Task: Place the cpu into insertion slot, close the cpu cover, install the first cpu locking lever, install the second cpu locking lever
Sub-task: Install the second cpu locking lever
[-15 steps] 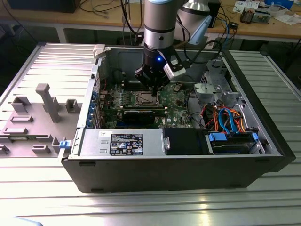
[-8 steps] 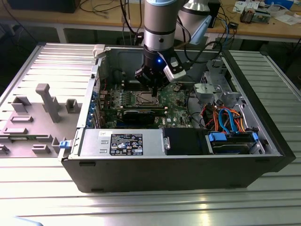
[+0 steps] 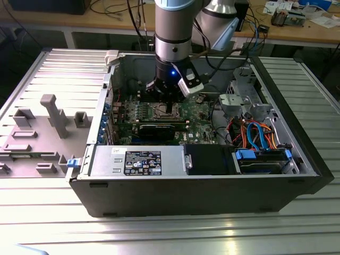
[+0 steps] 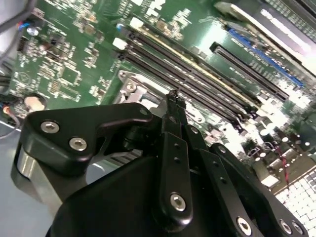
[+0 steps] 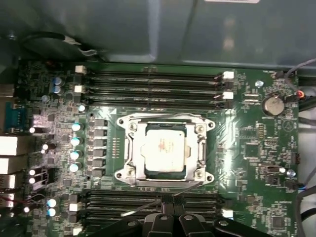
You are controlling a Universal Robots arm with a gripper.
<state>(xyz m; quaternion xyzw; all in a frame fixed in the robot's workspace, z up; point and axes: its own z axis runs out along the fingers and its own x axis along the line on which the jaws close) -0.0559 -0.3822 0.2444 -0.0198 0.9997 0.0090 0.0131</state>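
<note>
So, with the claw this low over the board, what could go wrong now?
The claw sits at the edge of the cpu cover, close to a thin lever; a slip could bend it. The memory slots lie directly beside the tips and could be scraped. The cpu could also be scratched.

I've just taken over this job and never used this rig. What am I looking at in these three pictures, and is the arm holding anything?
The exterior view shows one robot arm reaching down into an open computer case that lies on a metal table. The other two pictures come from cameras riding at the arm's wrist. The first wrist view looks straight onto the green board: the cpu sits in the insertion slot with the cpu cover down around it, between rows of long black slots. The gripper is at the slot's edge, its fingers together and thin at the tip. Nothing shows between them.
</note>
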